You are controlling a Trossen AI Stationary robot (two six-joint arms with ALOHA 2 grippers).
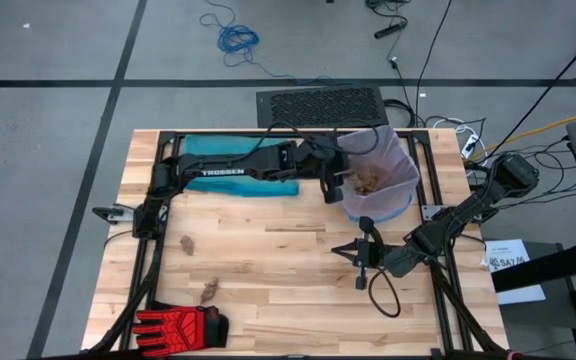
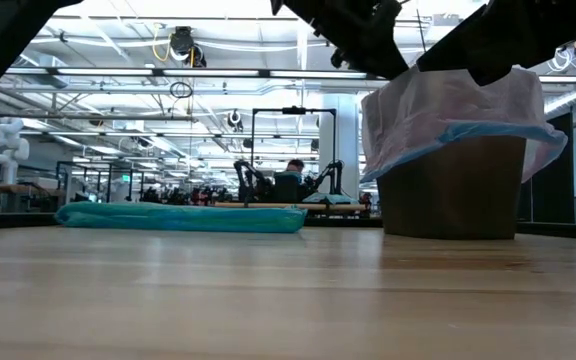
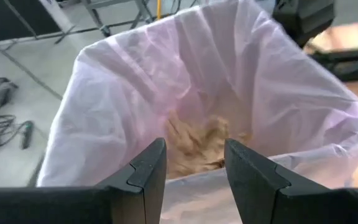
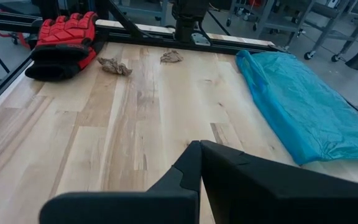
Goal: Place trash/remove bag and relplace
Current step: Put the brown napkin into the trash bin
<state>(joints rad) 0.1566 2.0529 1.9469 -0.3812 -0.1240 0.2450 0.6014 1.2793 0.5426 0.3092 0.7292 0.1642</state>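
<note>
The surface (image 1: 298, 260) is pale wood planks in a black frame, standing on a grey floor with dark tape lines; cables and a black mat (image 1: 321, 104) lie on the floor beyond it. Seen level across the planks, the room behind is a bright hall with ceiling lights, metal frames and a seated person far off.

The bin (image 2: 455, 187) stands at the far right part of the surface, lined with the pink bag (image 1: 393, 160), whose blue rim folds down over the outside. Tan wads (image 3: 194, 146) lie piled inside it. The left pincer (image 1: 336, 186) hangs at the bag's near-left edge — fingers (image 3: 145, 177) apart, nothing between them, the pile showing through the gap. Two more wads (image 1: 186, 242) (image 1: 209, 291) lie on the planks well to the left, near a red glove (image 1: 180, 326) at the near edge. The teal bag (image 1: 238, 170) lies flat along the far side, under the left arm.

The right pincer (image 1: 362, 268) waits in front of the bin — closed, empty.
</note>
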